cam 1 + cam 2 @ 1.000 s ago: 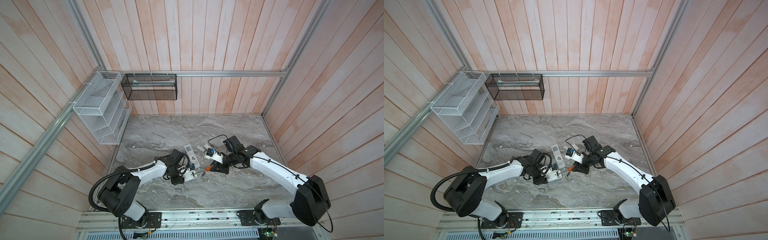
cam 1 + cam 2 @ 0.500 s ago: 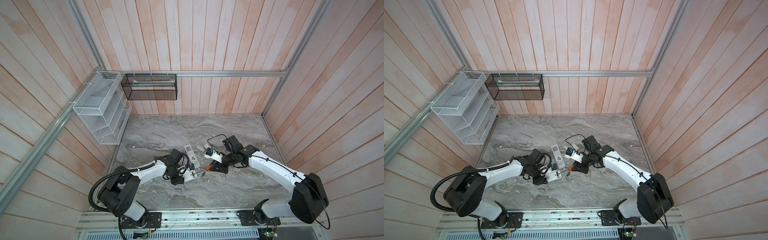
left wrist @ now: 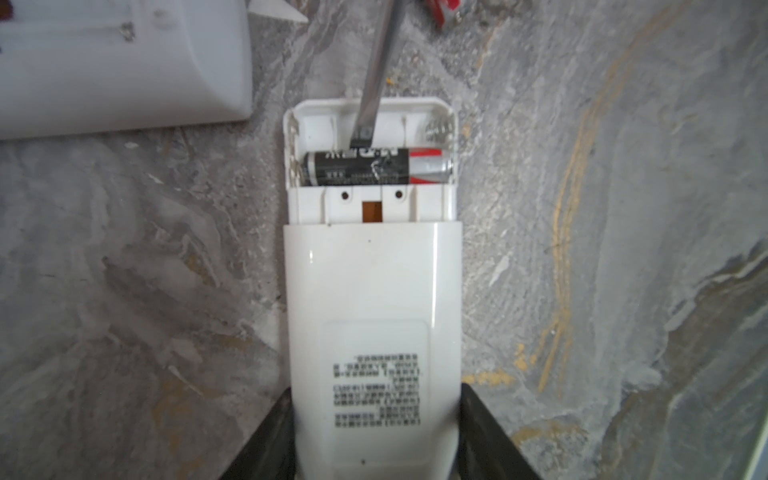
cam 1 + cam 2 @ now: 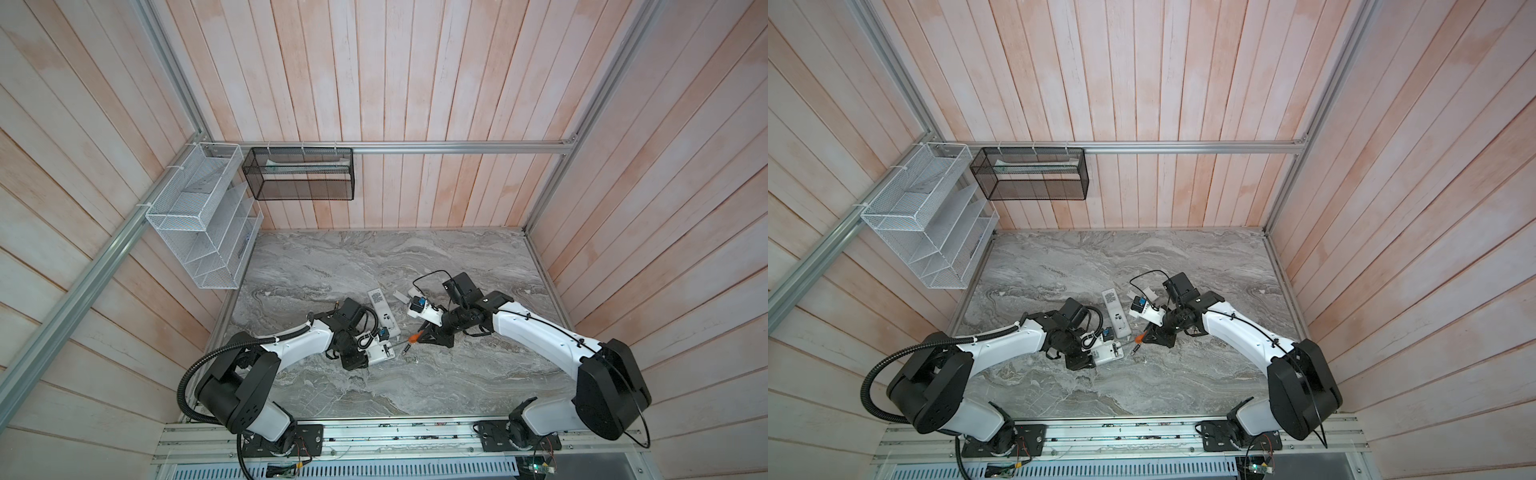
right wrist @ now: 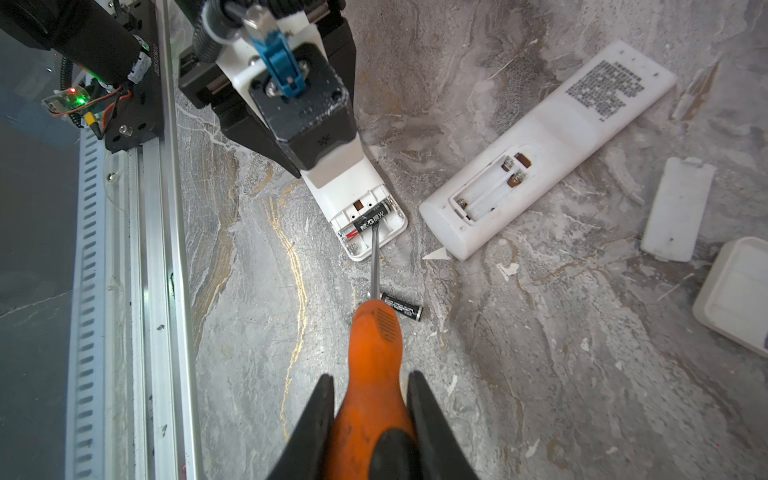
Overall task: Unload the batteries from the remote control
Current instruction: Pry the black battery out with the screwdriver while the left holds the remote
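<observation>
My left gripper [image 3: 376, 388] is shut on the sides of a white remote control [image 3: 374, 299] that lies back up on the marble, its compartment open. One black and red battery [image 3: 376, 166] sits in the inner slot; the outer slot is empty. My right gripper [image 5: 371, 376] is shut on the orange handle of a screwdriver [image 5: 376, 353], whose blade tip rests against that battery [image 5: 371, 220]. A loose battery [image 5: 402, 308] lies on the table beside the shaft. In both top views the grippers meet at the front middle, left [image 4: 376, 353] and right [image 4: 1148, 337].
A second white remote [image 5: 552, 141] lies close by with an empty compartment, and it shows in a top view [image 4: 384, 311]. A white cover [image 5: 677, 216] and a white box [image 5: 735, 291] lie beyond it. Wire baskets [image 4: 199, 216] hang on the left wall.
</observation>
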Robot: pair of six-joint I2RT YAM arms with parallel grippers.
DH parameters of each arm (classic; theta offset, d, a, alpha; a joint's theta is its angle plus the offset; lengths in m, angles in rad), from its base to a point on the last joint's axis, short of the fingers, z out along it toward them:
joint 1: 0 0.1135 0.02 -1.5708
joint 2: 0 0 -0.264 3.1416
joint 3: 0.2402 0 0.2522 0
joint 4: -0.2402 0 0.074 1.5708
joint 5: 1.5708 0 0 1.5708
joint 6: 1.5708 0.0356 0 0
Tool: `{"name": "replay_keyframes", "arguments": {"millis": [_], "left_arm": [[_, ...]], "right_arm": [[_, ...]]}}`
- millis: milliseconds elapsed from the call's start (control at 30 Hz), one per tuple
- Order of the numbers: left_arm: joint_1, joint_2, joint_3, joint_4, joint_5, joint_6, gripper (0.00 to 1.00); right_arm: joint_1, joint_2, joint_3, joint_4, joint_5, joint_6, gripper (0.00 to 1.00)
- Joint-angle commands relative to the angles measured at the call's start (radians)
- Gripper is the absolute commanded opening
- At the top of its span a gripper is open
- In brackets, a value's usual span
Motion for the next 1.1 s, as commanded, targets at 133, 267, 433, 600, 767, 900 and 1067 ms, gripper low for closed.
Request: {"name": "replay_keyframes", "arguments": {"millis": [133, 267, 433, 600, 767, 900, 1067], "left_arm": [[0.001, 0.006, 0.022, -0.024, 0.033, 0.011, 0.36], [0.001, -0.004, 0.014, -0.018, 0.027, 0.011, 0.36], [0.002, 0.006, 0.022, -0.019, 0.028, 0.009, 0.36], [0.001, 0.002, 0.021, -0.019, 0.03, 0.009, 0.36], [0.002, -0.003, 0.017, -0.021, 0.029, 0.006, 0.36], [0.002, -0.002, 0.017, -0.021, 0.028, 0.004, 0.36], [0.001, 0.01, 0.032, -0.022, 0.022, -0.017, 0.44]], "right_arm": [[0.007, 0.027, 0.003, -0.021, -0.045, 0.032, 0.0], [0.011, -0.035, 0.019, -0.036, -0.033, 0.059, 0.0], [0.01, -0.088, -0.058, 0.089, -0.139, 0.16, 0.0], [0.014, -0.05, -0.075, 0.099, -0.134, 0.175, 0.0], [0.014, -0.024, -0.069, 0.071, -0.093, 0.161, 0.0], [0.015, -0.029, -0.036, 0.031, -0.054, 0.159, 0.0], [0.015, -0.101, 0.011, -0.031, -0.032, 0.264, 0.0]]}}
